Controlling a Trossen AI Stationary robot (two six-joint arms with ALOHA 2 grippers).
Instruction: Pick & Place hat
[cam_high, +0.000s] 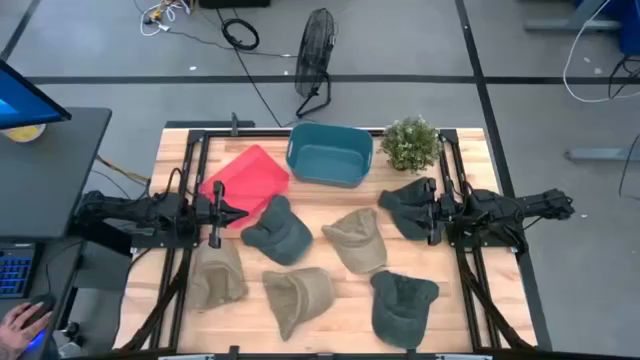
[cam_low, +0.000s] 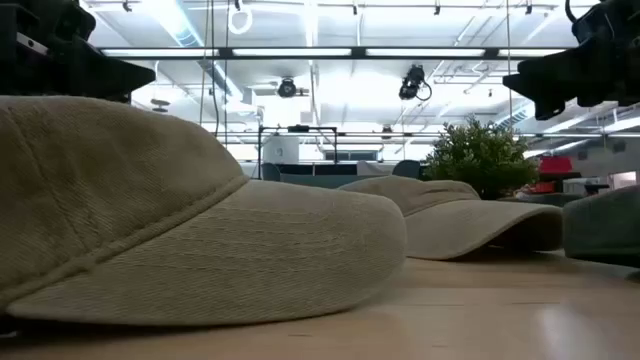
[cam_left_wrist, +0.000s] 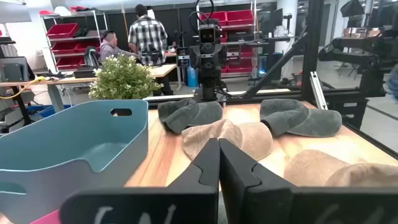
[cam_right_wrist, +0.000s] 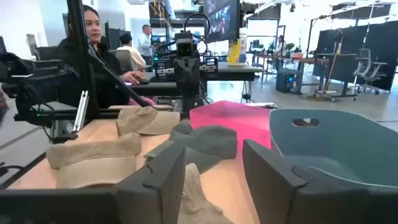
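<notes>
Several caps lie crown up on the wooden table: dark green ones (cam_high: 277, 232), (cam_high: 405, 207), (cam_high: 402, 305) and tan ones (cam_high: 357, 240), (cam_high: 217, 272), (cam_high: 297, 296). A blue bin (cam_high: 330, 153) and a red tray (cam_high: 245, 180) stand toward the far edge. My left gripper (cam_high: 215, 212) (cam_left_wrist: 219, 171) is shut and hovers by the red tray's near corner. My right gripper (cam_high: 432, 212) (cam_right_wrist: 211, 177) is open and hangs above the dark cap at the right. In the low view both grippers stay high above the caps (cam_low: 180, 210).
A potted plant (cam_high: 411, 142) stands at the far right of the table, next to the blue bin. Black rails (cam_high: 190, 190) run along both table sides. People sit and stand at desks (cam_right_wrist: 93, 37) beyond the table. A desk with a keyboard stands left of the table.
</notes>
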